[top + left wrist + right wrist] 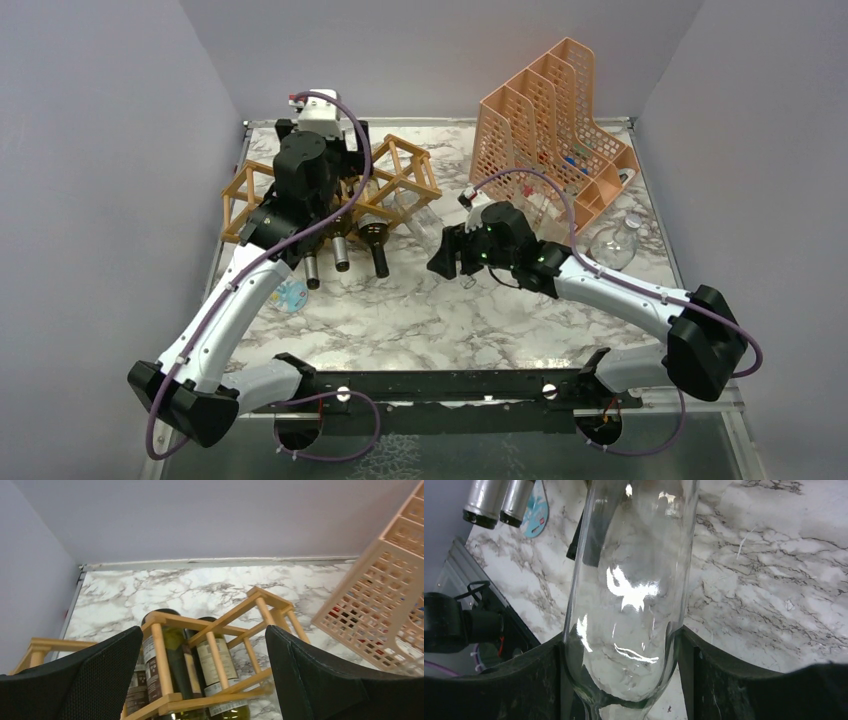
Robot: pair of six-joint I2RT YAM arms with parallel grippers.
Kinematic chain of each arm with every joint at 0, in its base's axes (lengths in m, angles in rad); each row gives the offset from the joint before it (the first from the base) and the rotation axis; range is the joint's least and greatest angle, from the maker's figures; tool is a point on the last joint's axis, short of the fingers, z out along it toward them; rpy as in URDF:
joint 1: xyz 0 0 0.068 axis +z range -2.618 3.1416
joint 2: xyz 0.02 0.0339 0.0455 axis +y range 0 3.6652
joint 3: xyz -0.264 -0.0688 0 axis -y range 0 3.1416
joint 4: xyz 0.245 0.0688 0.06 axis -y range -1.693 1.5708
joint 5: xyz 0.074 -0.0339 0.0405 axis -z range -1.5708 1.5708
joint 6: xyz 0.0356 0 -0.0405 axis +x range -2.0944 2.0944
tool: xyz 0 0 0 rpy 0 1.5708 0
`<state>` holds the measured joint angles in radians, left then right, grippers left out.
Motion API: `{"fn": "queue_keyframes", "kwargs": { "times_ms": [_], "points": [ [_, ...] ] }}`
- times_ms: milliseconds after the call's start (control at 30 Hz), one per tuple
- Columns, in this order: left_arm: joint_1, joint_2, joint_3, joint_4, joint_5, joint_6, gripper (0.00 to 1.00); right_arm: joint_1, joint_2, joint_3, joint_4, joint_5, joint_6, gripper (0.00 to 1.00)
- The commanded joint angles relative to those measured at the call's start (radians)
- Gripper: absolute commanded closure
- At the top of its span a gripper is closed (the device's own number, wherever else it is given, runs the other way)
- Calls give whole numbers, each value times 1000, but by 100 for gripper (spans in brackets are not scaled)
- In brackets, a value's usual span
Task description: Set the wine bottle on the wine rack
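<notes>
Pinches clear wine bottle (624, 580) in right jaws beside wine rack (159, 655) (dark bottles (173, 647) inside); spreads left jaws over it.

High rear overview — wrist views close, sharing tabletop (430, 310).

On the white, grey-veined marble tabletop (450, 310), a peach plastic mesh file holder (555, 135) stands at the far right with small coloured items inside, a clear glass flask (618, 243) sits just beside its near right corner, and a small pale-blue disc (292, 296) lies towards the left edge.
</notes>
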<state>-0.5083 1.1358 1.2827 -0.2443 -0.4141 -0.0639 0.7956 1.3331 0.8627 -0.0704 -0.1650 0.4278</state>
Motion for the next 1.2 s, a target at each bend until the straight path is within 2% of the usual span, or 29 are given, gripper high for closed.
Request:
{"fn": "queue_keyframes", "kwargs": {
  "times_ms": [0,300,600,967,1167],
  "points": [
    [81,7,20,-64,49,-105,1,0,-14,46,116,147,45,99],
    [193,57,-59,-105,94,-197,1,-2,35,101,94,284,47,99],
    [275,24,-67,-128,106,-192,1,-1,160,164,211,155,25,98],
    [315,2,-39,-176,121,-168,1,-23,318,273,322,92,-51,97],
    [316,-15,-38,-190,154,-148,1,-46,394,330,325,66,-108,88]
  ]
}}
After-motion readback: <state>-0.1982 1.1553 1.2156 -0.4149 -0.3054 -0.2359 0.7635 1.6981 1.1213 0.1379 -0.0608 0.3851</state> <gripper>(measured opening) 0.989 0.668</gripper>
